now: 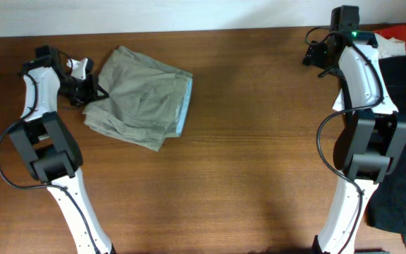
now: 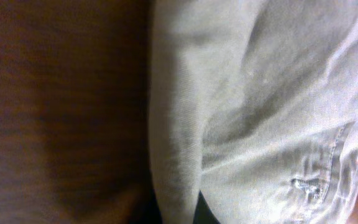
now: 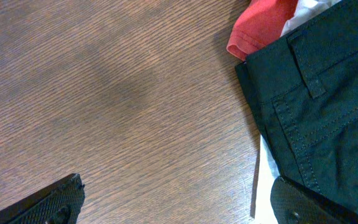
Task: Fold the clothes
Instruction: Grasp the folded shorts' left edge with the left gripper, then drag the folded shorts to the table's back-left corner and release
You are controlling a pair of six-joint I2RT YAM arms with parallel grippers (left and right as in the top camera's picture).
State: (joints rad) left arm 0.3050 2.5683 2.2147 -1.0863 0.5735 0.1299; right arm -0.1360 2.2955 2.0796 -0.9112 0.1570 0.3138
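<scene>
The khaki shorts (image 1: 143,99) lie crumpled on the wooden table at the back left, with a paler lining showing at their right edge. My left gripper (image 1: 83,88) is at their left edge. In the left wrist view a fold of the shorts (image 2: 272,93) fills the middle and right of the frame and runs down between two dark finger shapes (image 2: 185,214), which look pinched on it. My right gripper (image 1: 316,53) hovers at the back right over bare wood; in the right wrist view its fingers (image 3: 179,193) are wide apart and empty.
A black garment (image 1: 404,85) lies along the table's right edge, also in the right wrist view (image 3: 328,93). A red cloth (image 3: 260,25) and a white piece (image 3: 266,180) lie beside it. The wooden table (image 1: 259,141) spreads between the arms.
</scene>
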